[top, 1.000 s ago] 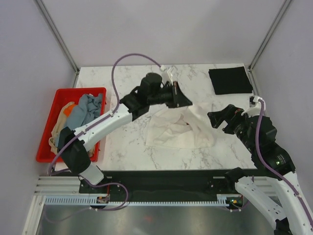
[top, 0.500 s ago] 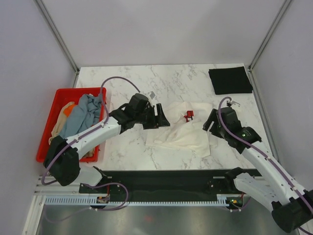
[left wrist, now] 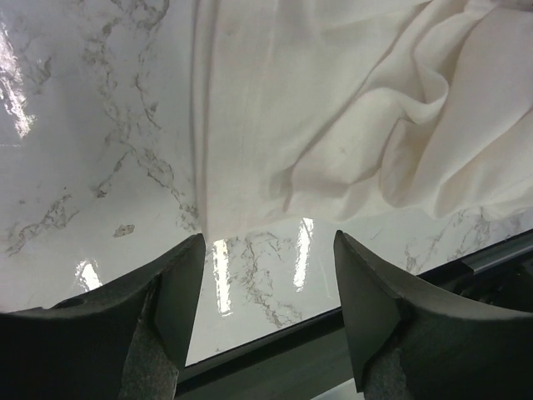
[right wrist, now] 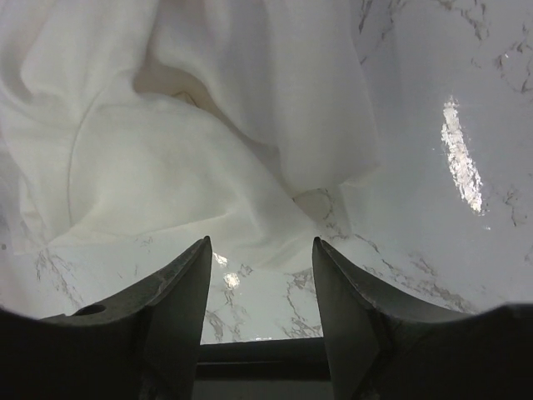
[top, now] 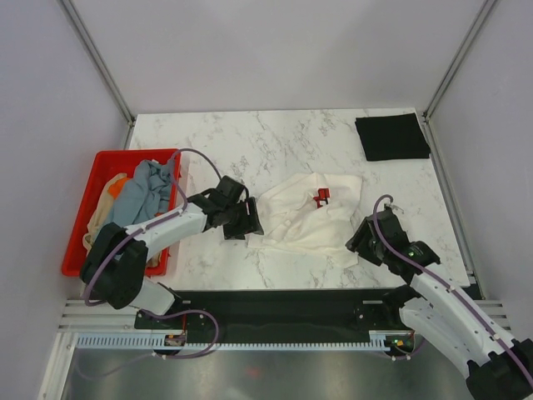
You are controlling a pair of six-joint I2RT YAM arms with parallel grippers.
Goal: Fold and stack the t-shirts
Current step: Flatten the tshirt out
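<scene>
Moved back and down since a second ago: left arm, from high over the middle of the worktop to low beside the shirt's left edge, and right arm, drawn in toward its base. Let go as well: cream-white t-shirt, a second ago bunched and lifted at the left jaws, now lying rumpled on the marble near the front middle, red print facing up.

Left jaws standing apart, nothing between them, just off the shirt's left hem. Bare marble under the gap in the wrist view, cloth just beyond the tips.

Right jaws likewise apart and empty, at the shirt's near right corner, folds of cloth just ahead of the tips.

Black t-shirt folded flat at the far right corner, well apart from the cream-white one.

Red crate at the worktop's left edge, holding a loose heap of shirts: grey-blue one on top, orange one and tan one beside and under it.
</scene>
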